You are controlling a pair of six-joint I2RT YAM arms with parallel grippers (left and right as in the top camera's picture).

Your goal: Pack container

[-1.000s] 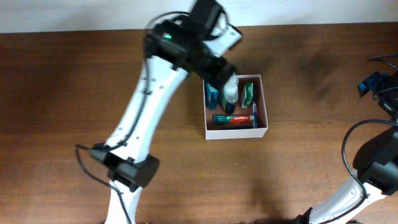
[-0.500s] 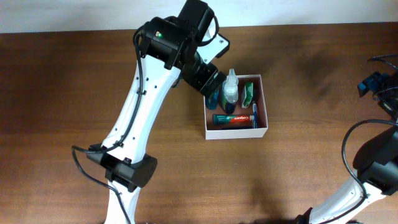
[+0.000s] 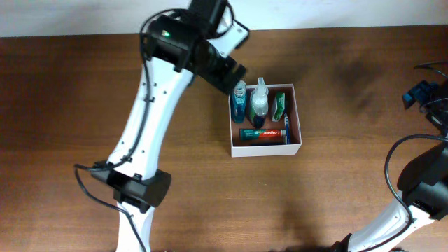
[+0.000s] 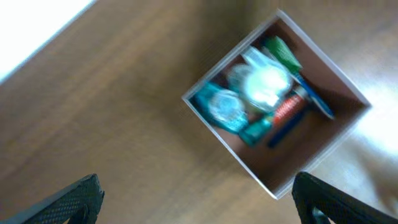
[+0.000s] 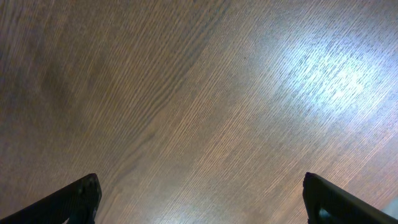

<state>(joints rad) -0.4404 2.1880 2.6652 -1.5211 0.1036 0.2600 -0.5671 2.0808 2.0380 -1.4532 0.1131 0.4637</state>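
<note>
Overhead, the left gripper (image 3: 229, 70) hangs just off one corner of the container (image 3: 266, 148), while the right arm sits at the far edge of the table (image 3: 84, 105), well apart from it, so the left is plainly the nearer arm. In the left wrist view both fingers (image 4: 74, 199) stand spread as wide as they go with nothing between them. The container (image 4: 311, 149) lies ahead of the fingertips and off toward the right-hand one, turned corner-on to the jaws like a diamond. Being square, it has no long axis of its own. Inside, a toothpaste tube (image 3: 264, 133) lies flat along the wall farthest from the left fingers. A blue bottle (image 3: 239, 105) and a clear bottle (image 3: 260, 103) stand upright at the near side. A green packet (image 3: 279, 105) and a toothbrush (image 3: 285, 126) sit beyond them. The right gripper (image 5: 202, 202) is also wide apart and empty, with only bare wood grain below it. No loose item shows on the brown wooden surface, which is flat and lightly glossy with free room all round the box. The packing looks nearly or fully done. Any coming move by the left arm has open space on its own side, the upright bottles being the only things close enough to knock.
</note>
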